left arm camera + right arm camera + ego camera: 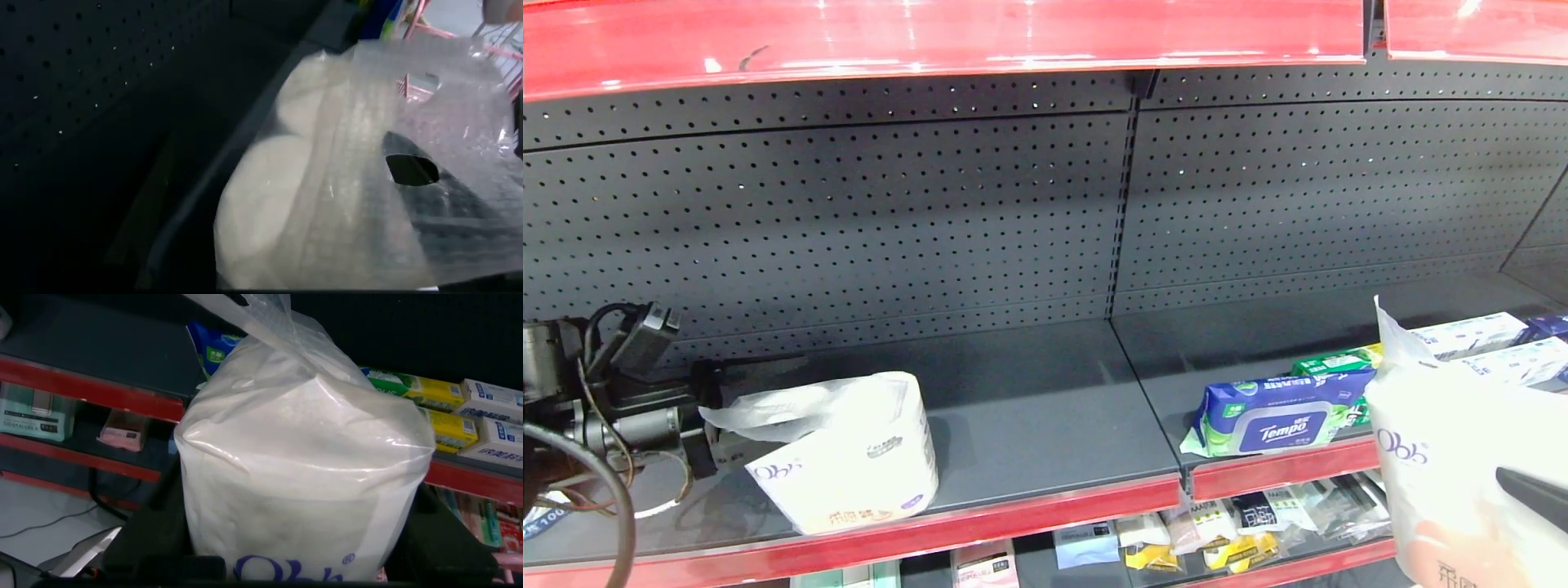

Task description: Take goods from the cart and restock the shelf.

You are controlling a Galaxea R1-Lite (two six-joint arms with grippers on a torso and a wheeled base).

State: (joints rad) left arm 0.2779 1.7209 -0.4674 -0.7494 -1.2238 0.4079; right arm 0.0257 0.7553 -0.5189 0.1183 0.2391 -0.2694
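Leftward, tissue pack [849,457] on shelf [1045,425].

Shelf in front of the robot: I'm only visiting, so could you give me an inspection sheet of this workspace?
Surface: dark grey shelf with a red front edge.
Job's things: left roll pack lies on the shelf; right roll pack is held up before it.
Clutter: wipes pack and boxes on the shelf, to the right.
Grippers: left gripper at the left roll pack's wrapper end; right gripper shut on the right roll pack.
Cables: black cables loop beside the left gripper.
Surroundings: pegboard back panel, small goods below.
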